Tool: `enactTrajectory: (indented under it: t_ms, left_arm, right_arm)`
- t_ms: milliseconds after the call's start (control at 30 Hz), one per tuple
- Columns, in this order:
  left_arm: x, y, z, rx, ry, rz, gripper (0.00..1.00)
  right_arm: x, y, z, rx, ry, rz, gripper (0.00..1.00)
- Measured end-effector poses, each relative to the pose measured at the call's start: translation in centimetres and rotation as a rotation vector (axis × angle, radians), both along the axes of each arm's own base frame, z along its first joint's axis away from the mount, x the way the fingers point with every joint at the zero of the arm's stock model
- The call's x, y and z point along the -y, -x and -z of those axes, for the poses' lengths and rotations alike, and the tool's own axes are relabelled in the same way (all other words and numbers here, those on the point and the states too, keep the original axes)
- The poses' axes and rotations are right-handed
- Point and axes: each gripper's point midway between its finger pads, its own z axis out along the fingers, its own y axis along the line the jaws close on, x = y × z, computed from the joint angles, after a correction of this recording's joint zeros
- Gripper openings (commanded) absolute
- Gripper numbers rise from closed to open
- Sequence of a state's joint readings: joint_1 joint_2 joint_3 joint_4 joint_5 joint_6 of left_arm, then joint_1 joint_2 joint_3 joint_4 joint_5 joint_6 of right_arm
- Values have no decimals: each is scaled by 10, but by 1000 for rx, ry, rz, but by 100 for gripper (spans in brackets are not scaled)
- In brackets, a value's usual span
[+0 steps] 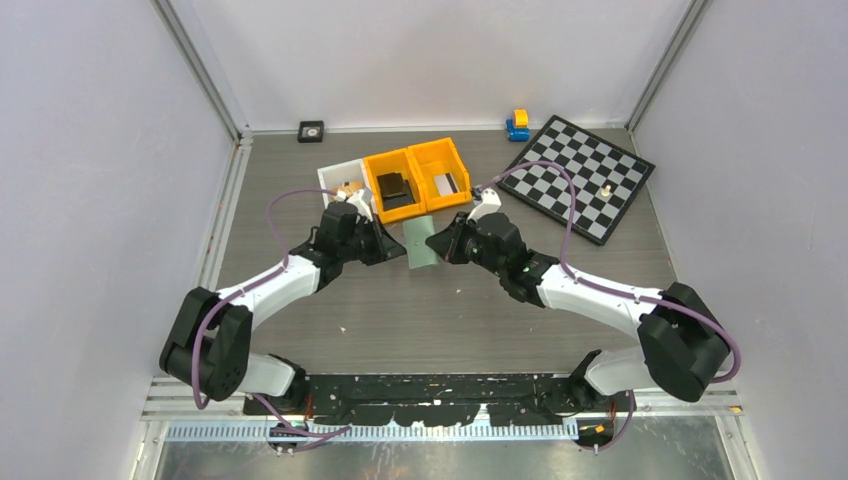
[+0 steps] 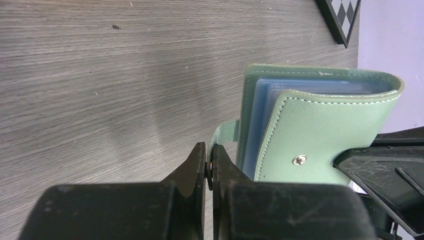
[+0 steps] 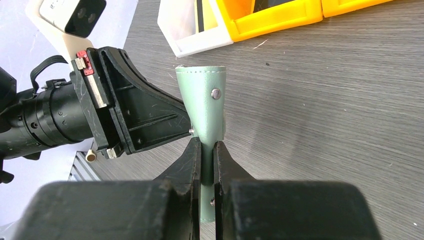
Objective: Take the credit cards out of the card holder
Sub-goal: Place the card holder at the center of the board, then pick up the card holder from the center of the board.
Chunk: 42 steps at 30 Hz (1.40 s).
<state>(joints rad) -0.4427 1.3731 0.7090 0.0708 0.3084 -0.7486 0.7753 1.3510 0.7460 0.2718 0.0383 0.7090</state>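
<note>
Right gripper (image 3: 207, 155), left gripper (image 2: 209, 160) pinch card holder (image 3: 202, 95), arms (image 1: 290, 275) angled inward.

The left gripper (image 2: 209, 156) has its jaws pressed together on the thin strap (image 2: 226, 131) of the green card holder (image 2: 320, 125), whose blue sleeves (image 2: 260, 100) show along its open edge. A grey wood-grain table (image 2: 100, 75) lies behind, with a checkerboard (image 2: 345, 15) corner at top right.
</note>
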Motion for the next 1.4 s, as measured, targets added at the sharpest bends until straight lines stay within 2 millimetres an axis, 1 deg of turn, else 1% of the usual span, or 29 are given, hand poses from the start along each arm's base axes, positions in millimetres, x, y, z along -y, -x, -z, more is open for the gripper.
enactTrajectory:
  t_ms: [100, 167, 300, 333, 367, 400, 433, 500, 567, 667, 767, 800, 967, 1067, 1133, 1267, 1400]
  left_arm:
    - [-1, 0, 1, -6, -7, -2, 0]
    - [-1, 1, 1, -10, -10, -4, 0]
    - [-2, 2, 2, -18, -18, -3, 0]
    - [-2, 2, 3, -20, -20, -2, 0]
    - [-2, 1, 4, -22, -22, 0, 0]
    - [-2, 1, 6, -26, -28, 2, 0]
    - [-2, 1, 9, -33, -34, 3, 0]
    - [-2, 0, 16, -50, -46, 5, 0]
    - [-2, -1, 22, -68, -56, 6, 0]
    - [-1, -2, 26, -86, -64, 10, 0]
    - [2, -5, 30, -101, -66, 17, 0]
    - [3, -6, 31, -107, -66, 20, 0]
    - [6, -6, 38, -135, -71, 32, 0]
    - [6, -3, 41, -151, -73, 40, 0]
    - [7, -2, 40, -152, -69, 45, 0]
    - [9, 0, 38, -154, -57, 58, 0]
    - [13, 2, 31, -146, -32, 78, 0]
  right_arm:
    - [2, -3, 3, -9, 4, 12, 7]
    - [4, -6, 9, -21, 13, 21, 7]
    - [9, -14, 31, -70, 37, 47, 7]
    - [9, -16, 37, -89, 37, 48, 10]
    - [8, -18, 42, -106, 35, 49, 14]
    - [7, -20, 47, -124, 28, 47, 22]
    - [6, -22, 51, -140, 22, 45, 28]
    - [8, -27, 60, -176, 10, 50, 35]
    - [16, -34, 73, -216, 17, 78, 44]
    - [28, -38, 89, -268, 41, 112, 61]
    - [34, -40, 93, -290, 69, 134, 80]
    - [34, -40, 93, -292, 72, 141, 83]
    - [44, -43, 91, -283, 110, 192, 85]
    - [48, -43, 84, -268, 116, 200, 85]
    - [49, -43, 80, -255, 118, 197, 86]
    - [57, -41, 74, -242, 142, 220, 88]
    - [62, -38, 65, -222, 143, 224, 89]
